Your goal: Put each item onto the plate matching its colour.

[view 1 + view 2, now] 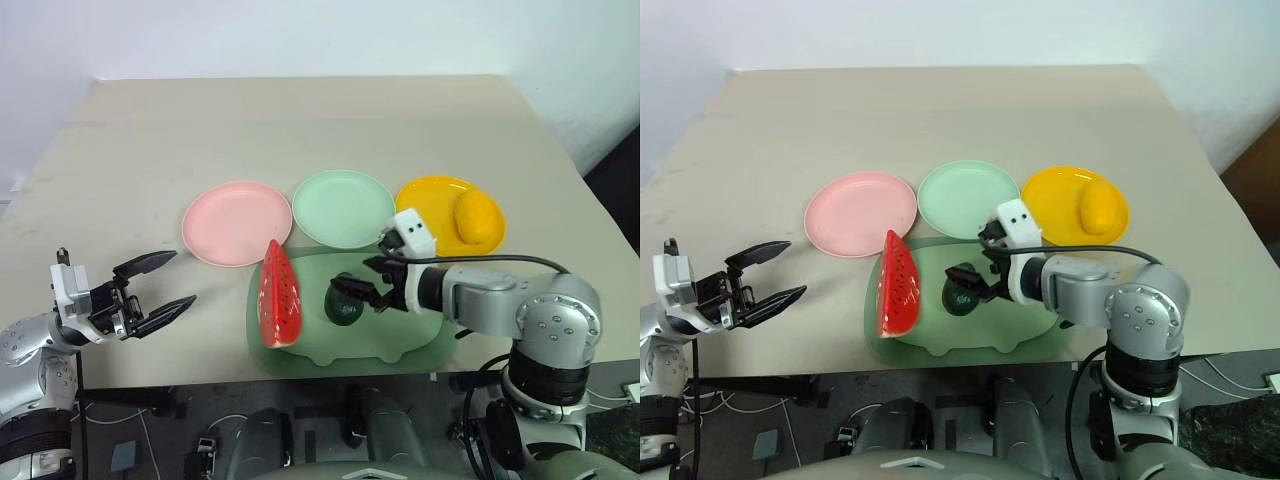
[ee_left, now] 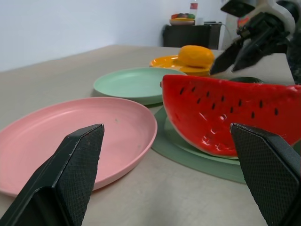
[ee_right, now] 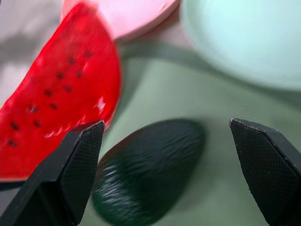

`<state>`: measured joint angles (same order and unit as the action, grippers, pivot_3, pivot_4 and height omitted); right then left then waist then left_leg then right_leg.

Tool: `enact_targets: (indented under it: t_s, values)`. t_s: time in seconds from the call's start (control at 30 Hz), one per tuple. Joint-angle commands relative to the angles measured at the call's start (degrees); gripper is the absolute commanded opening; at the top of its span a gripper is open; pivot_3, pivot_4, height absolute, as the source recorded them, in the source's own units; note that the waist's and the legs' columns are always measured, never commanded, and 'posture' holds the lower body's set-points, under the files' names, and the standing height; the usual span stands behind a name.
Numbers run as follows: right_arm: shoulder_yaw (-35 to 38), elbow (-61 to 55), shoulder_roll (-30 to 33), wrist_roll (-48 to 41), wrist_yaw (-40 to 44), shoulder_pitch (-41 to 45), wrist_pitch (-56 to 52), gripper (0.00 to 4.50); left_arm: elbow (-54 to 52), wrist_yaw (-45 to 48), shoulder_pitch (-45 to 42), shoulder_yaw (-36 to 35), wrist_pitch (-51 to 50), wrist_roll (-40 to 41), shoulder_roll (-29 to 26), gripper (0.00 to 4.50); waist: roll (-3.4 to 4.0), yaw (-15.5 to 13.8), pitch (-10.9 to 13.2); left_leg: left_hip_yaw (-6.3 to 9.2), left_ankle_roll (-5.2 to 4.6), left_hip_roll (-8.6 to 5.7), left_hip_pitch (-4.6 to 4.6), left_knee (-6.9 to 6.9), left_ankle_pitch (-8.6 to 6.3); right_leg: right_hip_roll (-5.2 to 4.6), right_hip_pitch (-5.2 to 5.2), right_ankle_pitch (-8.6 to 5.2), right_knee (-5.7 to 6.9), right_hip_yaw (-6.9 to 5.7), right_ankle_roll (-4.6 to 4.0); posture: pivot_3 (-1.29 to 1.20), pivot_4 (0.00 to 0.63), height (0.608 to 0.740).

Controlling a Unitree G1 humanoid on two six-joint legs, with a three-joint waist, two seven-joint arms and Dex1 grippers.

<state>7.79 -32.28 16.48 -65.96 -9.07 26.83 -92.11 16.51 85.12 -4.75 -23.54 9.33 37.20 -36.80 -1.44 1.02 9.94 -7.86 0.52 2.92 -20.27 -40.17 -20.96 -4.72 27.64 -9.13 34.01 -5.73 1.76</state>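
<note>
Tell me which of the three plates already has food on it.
The yellow plate, the one on the robot's right of the row. The yellow mango lies on it, while the pink plate and mint green plate hold nothing.

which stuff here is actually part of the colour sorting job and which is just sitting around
Job things:
- watermelon wedge
- avocado
- mango, already on the yellow plate
- pink plate
- mint green plate

Just there:
- pale green mat
- table
</note>
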Motion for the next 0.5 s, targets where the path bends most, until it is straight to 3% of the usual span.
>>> enact_targets:
  t_s: [0.03, 0.27, 0.5]
  values:
    - [-1.12, -0.19, -0.73, -6.77, -6.29, -0.6, -0.39, 4.48, -2.66, -0.38, 0.03, -0.26, -0.41, 0.49, -0.77, 4.5, -0.01, -0.01, -0.01, 0.02, 0.0, 0.0, 0.0, 0.0, 0.0, 0.0, -0.01, 0.0, 0.0, 0.0, 0.0, 0.0, 0.15, 0.733]
    - [-3.31, 2.87, -0.82, -14.63, -16.01, -0.77, -0.39, 4.48, -3.62, -0.3, 0.28, -0.13, -0.9, 0.62, -0.65, 4.5, -0.01, 0.01, -0.01, 0.07, -0.27, 0.0, 0.01, 0.0, -0.14, 0.0, -0.03, 0.0, 0.0, -0.01, 0.0, 0.0, 0.15, 0.733]
    - [-7.24, 5.12, 2.32, -17.87, -20.16, 0.14, 1.04, 4.48, -3.77, -0.4, -0.03, 0.14, -0.93, 0.48, -0.26, 4.5, -0.01, 0.01, -0.01, 0.09, -0.28, 0.01, 0.01, 0.0, -0.15, 0.0, -0.04, 0.0, -0.01, -0.01, 0.0, 0.0, 0.15, 0.733]
